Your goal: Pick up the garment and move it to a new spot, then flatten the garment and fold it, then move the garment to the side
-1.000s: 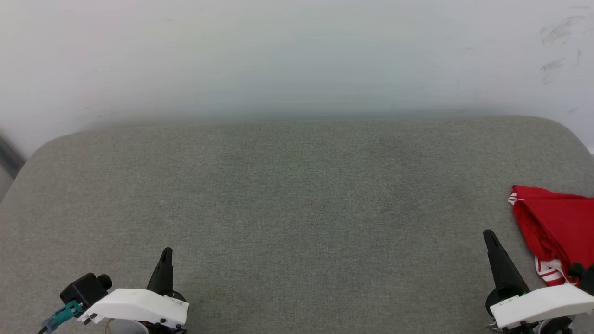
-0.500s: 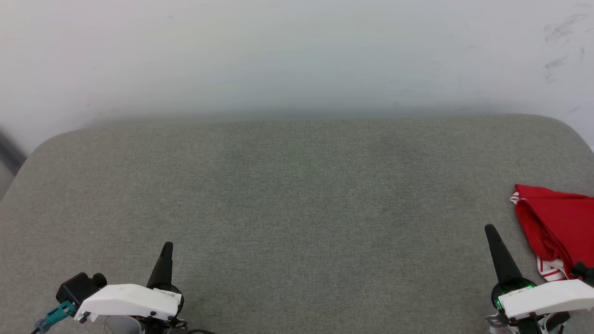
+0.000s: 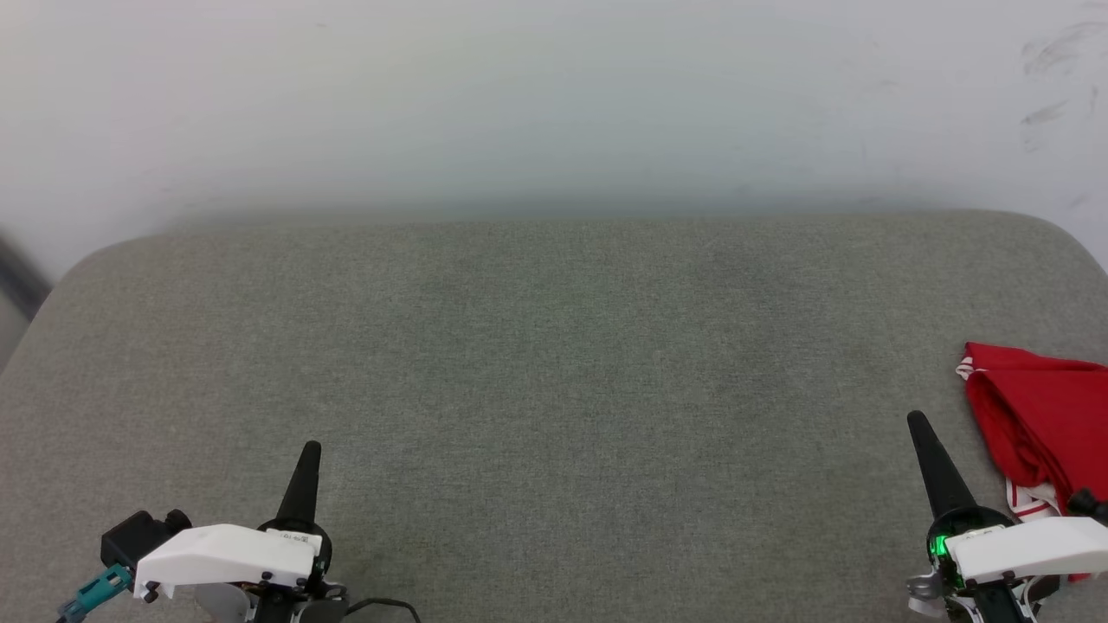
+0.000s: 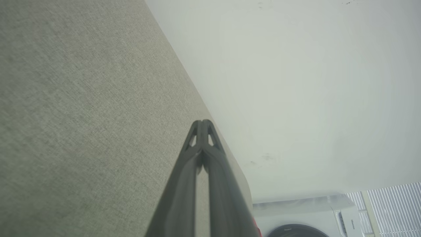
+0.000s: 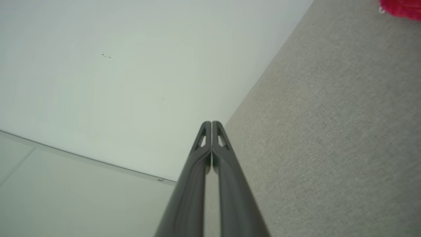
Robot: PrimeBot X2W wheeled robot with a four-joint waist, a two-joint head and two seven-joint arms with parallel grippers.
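Note:
The garment [image 3: 1043, 424], red with a bit of red-and-white striped trim, lies bunched at the far right edge of the grey cushioned surface [image 3: 554, 363]; a corner of it shows as a red patch [image 5: 399, 7] in the right wrist view. My right gripper [image 3: 916, 422] is shut and empty, its tip a short way left of the garment, not touching it. Low at the left, my left gripper [image 3: 310, 450] is shut with nothing in it. In each wrist view the two dark fingers press together at the tips [image 4: 203, 123] [image 5: 211, 124].
A pale wall [image 3: 554, 95] rises behind the cushioned surface. A white washing machine [image 4: 309, 214] and window blinds [image 4: 391, 204] appear in the left wrist view. The surface's rounded corners fall away at far left and far right.
Both grippers have moved up only slightly in the head view, staying shut. The garment lies where it was.

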